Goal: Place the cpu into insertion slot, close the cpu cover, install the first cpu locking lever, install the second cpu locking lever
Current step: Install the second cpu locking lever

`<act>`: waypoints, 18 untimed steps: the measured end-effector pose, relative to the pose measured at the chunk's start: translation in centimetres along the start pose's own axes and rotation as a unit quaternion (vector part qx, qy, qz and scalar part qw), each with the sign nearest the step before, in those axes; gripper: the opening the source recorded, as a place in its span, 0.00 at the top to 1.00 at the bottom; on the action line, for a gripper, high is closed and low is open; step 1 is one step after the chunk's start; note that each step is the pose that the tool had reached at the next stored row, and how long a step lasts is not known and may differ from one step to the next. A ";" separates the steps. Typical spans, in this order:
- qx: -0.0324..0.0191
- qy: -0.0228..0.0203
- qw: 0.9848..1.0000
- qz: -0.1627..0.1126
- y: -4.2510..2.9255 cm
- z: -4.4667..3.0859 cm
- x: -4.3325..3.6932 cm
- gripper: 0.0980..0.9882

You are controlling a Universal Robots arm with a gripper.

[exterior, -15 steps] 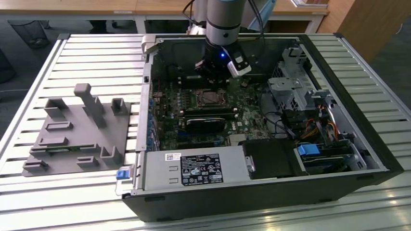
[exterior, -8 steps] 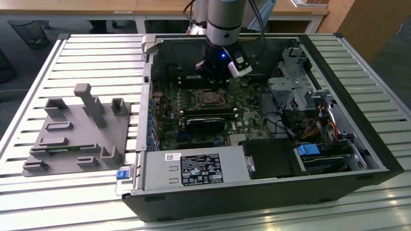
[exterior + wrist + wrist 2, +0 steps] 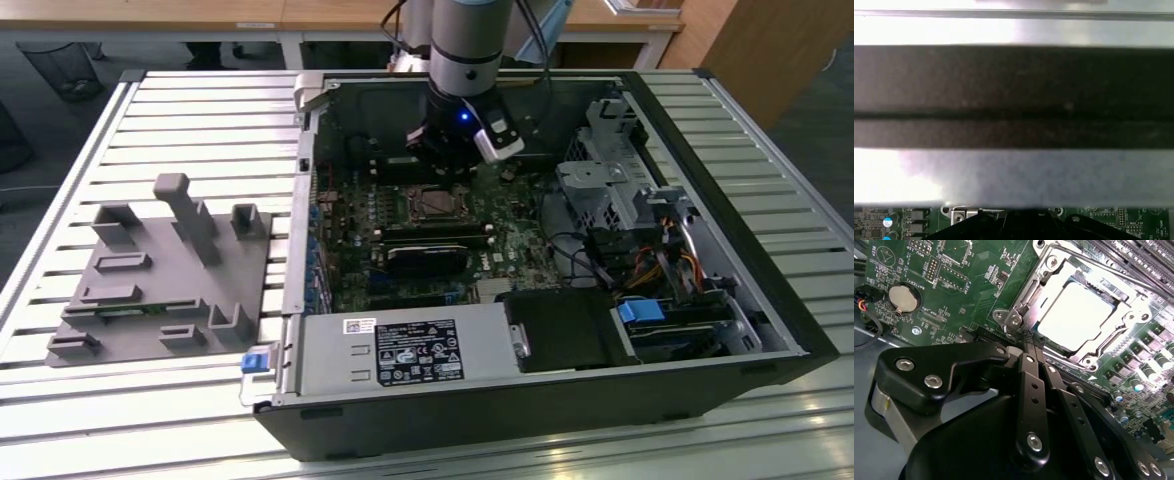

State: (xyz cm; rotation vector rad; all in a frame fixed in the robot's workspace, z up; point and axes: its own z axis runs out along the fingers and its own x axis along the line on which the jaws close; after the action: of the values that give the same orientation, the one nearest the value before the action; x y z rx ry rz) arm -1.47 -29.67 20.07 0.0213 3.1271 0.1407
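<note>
The cpu (image 3: 1074, 315) lies flat in the insertion slot (image 3: 434, 203), its pale top glaring under the light. The silver cpu cover (image 3: 1026, 292) is down around it, and the chip shows through the central window. My gripper (image 3: 1029, 337) is shut with nothing visibly held, its black fingers (image 3: 1033, 390) pressed together. The tips sit at the corner of the socket frame, beside a thin metal lever along the cover's edge. In the exterior view the gripper (image 3: 447, 150) hangs inside the open computer case, just behind the socket.
Long black memory slots (image 3: 427, 235) and a black block (image 3: 427, 262) lie in front of the socket. A power supply (image 3: 400, 350) fills the case's front. A drive cage (image 3: 614, 170) stands at the exterior view's right. A grey fixture (image 3: 160, 270) sits outside on the slatted table.
</note>
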 end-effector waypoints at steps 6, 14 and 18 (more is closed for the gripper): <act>0.000 0.000 1.000 0.000 -0.04 -1.07 -0.01 0.98; 0.000 0.000 1.000 0.000 -1.34 -2.35 -0.01 0.98; 0.000 0.000 1.000 0.000 -2.70 -2.48 -0.02 0.98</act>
State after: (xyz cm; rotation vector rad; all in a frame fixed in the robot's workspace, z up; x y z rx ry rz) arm -1.51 -32.58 22.30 0.0213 3.1272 0.1419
